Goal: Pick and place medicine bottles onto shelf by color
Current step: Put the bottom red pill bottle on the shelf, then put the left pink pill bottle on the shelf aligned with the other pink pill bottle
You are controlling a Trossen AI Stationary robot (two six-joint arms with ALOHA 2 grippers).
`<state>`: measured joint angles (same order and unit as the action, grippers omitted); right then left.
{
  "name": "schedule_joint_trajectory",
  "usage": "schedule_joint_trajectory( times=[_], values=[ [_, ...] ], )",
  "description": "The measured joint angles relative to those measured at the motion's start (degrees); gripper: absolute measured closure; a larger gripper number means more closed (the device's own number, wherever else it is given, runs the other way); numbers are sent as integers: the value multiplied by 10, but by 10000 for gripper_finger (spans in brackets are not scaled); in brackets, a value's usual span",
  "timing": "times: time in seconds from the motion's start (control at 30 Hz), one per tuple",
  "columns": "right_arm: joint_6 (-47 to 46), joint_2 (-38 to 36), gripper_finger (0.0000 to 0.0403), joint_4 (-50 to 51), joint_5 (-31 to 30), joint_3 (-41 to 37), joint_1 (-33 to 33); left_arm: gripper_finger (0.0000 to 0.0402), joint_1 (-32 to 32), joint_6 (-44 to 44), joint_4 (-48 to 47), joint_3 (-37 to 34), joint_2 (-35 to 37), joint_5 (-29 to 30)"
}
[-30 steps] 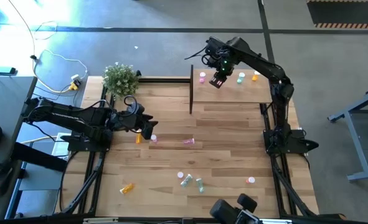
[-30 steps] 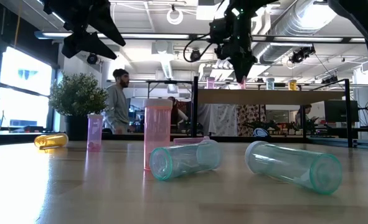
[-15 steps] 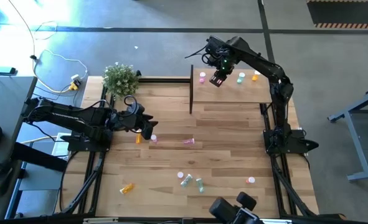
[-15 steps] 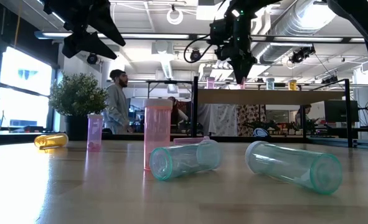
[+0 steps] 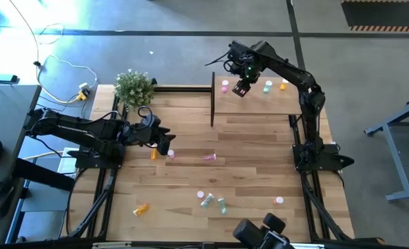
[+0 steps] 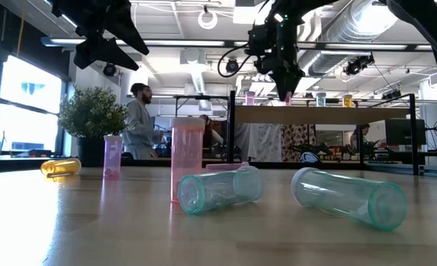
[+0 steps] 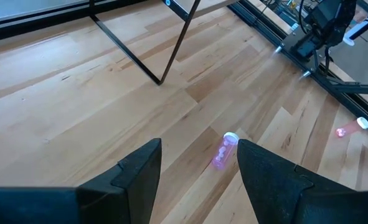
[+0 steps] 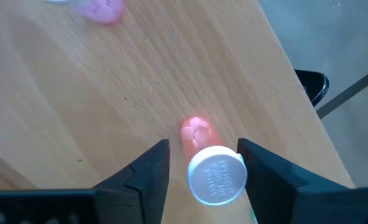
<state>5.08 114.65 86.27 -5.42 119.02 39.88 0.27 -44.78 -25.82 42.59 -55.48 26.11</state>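
Right tool (image 8: 199,163) over the shelf (image 5: 280,104), fingers parted on either side of an upright pink bottle (image 8: 214,174) standing there; lift straight clear without tipping it; left tool (image 7: 199,163) open above the table (image 5: 252,166)

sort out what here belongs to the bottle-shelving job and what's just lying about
Job:
- light-wood shelf board
- white-capped pink bottle standing on it, between the open right gripper's fingers
- pink, green and orange bottles on the tabletop, e.g. fallen pale green bottle

Lying about:
- leafy green potted plant
- white cable on the floor
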Motion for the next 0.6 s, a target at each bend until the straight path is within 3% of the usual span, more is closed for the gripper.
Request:
schedule_joint_trajectory(
  times=[0.37,0.6],
  values=[
    [-14,-42,219,-21,-10,1,3,202,0,20,0,0,0,-2],
    [-75,-87,219,-21,-6,1,-3,202,0,34,-38,0,0,-49]
  ],
)
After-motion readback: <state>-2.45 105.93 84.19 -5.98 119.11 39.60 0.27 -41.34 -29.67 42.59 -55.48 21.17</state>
